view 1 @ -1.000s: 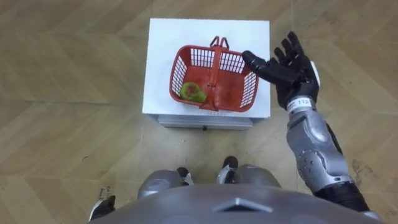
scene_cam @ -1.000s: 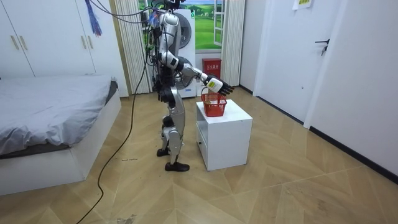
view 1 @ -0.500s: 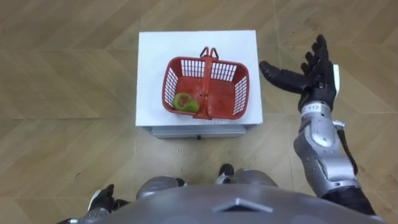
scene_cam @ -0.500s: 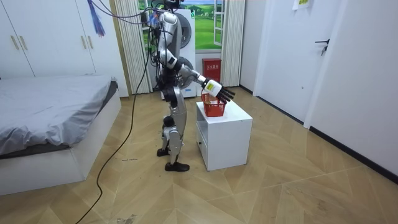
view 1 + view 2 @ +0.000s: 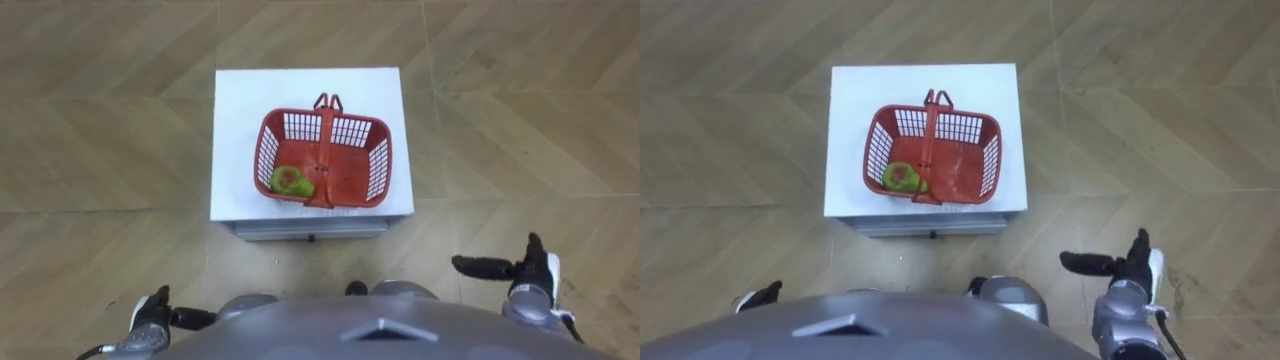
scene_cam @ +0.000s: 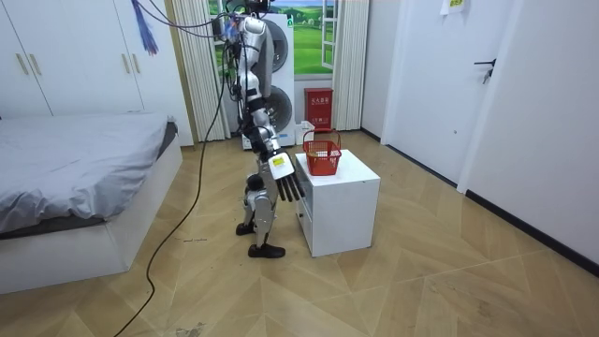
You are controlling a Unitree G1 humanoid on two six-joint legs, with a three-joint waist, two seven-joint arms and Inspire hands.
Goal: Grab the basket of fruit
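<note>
Right hand (image 5: 527, 277) at lower right, fingers straight and released, grasping nothing; left hand (image 5: 150, 318) at lower left, also open and empty. Well apart, at upper centre, the red basket (image 5: 377, 170) stands on a white cabinet (image 5: 240, 110) — long axis left to right, handle crossing it top to bottom. A green fruit (image 5: 290, 181) lies in the basket's lower-left corner.

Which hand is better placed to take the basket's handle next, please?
Probably the right. The right hand hangs open, fingers straight, slightly further forward than the left hand, low beside the body. The red basket sits about mid-width on the white cabinet, roughly equally far from both.
</note>
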